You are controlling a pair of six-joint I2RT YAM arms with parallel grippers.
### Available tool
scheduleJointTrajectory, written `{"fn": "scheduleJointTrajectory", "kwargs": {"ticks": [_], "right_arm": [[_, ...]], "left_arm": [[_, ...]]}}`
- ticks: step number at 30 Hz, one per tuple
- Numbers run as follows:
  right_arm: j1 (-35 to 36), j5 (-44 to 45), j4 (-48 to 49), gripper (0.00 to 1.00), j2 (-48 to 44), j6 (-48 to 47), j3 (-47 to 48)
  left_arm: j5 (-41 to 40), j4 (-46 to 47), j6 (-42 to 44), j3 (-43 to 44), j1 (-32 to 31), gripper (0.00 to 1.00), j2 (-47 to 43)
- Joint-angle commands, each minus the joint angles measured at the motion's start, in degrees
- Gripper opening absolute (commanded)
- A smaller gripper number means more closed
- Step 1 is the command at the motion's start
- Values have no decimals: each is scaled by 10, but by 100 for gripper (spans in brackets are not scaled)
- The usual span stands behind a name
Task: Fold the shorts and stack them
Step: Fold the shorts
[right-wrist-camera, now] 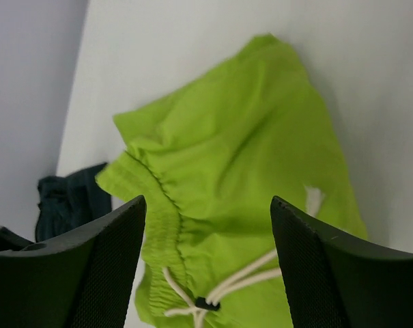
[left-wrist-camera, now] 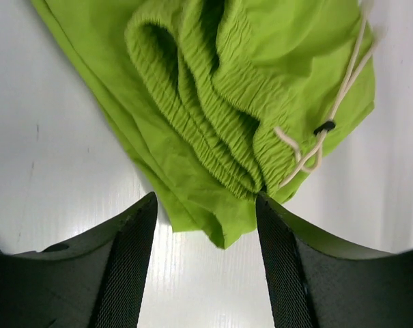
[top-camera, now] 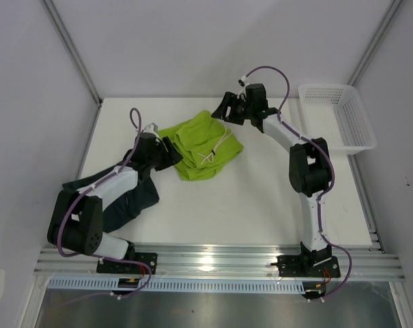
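Two pairs of shorts lie on my table [top-camera: 261,198]: the green shorts [top-camera: 201,147] bunched between my left gripper [left-wrist-camera: 206,197] and right gripper [right-wrist-camera: 206,205], both with jaws spread; the dark shorts [top-camera: 134,203] beneath my left arm [top-camera: 114,183]. The white basket [top-camera: 329,87] stands well apart, far right.

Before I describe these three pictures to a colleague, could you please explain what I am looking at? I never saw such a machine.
Two robot arms are bolted to a white table. The wide picture looks down from above; the left arm is on the left, the right arm on the right. The other two pictures come from cameras on each wrist, so the dark shapes at the bottom are that arm's own jaws. Lime green shorts lie bunched mid-table, dark shorts partly under the left arm, a white basket far right. Both jaws stand open; nothing is held.
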Motion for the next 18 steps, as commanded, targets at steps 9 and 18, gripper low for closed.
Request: {"fn": "scheduleJointTrajectory", "kwargs": {"ticks": [9,18], "right_arm": [[-46,-25,33,76,-63,-40,-199],[-67,-56,64,76,-74,-34,-246]], "left_arm": [[-63,-133,18,273,31,64,83],[1,-152,42,377,32,66,239]]}}
